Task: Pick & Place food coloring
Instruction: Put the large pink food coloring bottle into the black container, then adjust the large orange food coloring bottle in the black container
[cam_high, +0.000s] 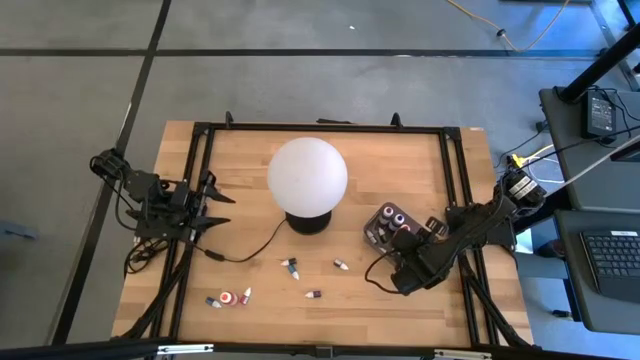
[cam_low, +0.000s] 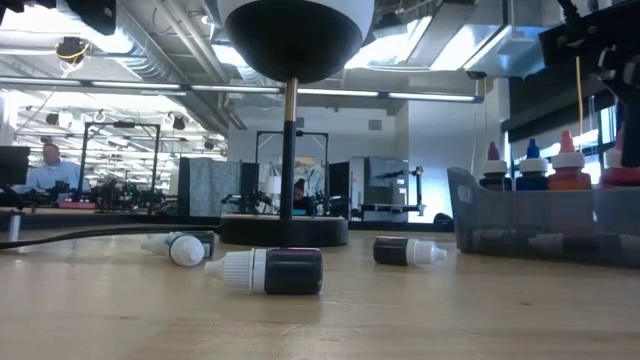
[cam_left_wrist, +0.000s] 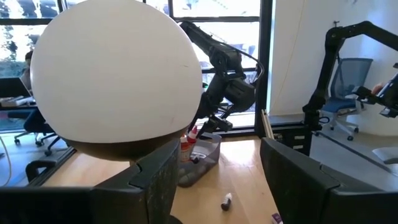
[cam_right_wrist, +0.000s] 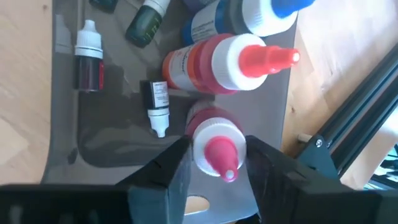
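The right gripper (cam_right_wrist: 214, 171) is over the dark translucent tray (cam_high: 378, 232) at the table's right side, its fingers closed against a pink-tipped bottle (cam_right_wrist: 214, 146) that stands among the bottles already there. This looks like the placing step: the bottle is inside the tray, beside the orange-red bottle (cam_right_wrist: 217, 62) with the red nozzle, and seems either set down or nearly so. The next move would call for the fingers to part and the arm to lift straight up, so that neither neighbour is knocked over.

The held bottle's long axis runs upright, nozzle toward the wrist camera. In the tray, a small red dropper (cam_right_wrist: 89, 59) and a dark dropper (cam_right_wrist: 158, 109) lie flat on the floor.

Several food coloring bottles remain loose on the wood in front of the globe lamp (cam_high: 308, 175): one dark bottle (cam_high: 291, 268), another (cam_high: 341, 265), a third (cam_high: 313, 294), and a small cluster (cam_high: 230, 298) nearer the left. All but one lie on their sides, pale tips pointing various ways.

The left gripper (cam_high: 215, 210) waits at the table's left edge, fingers spread apart.
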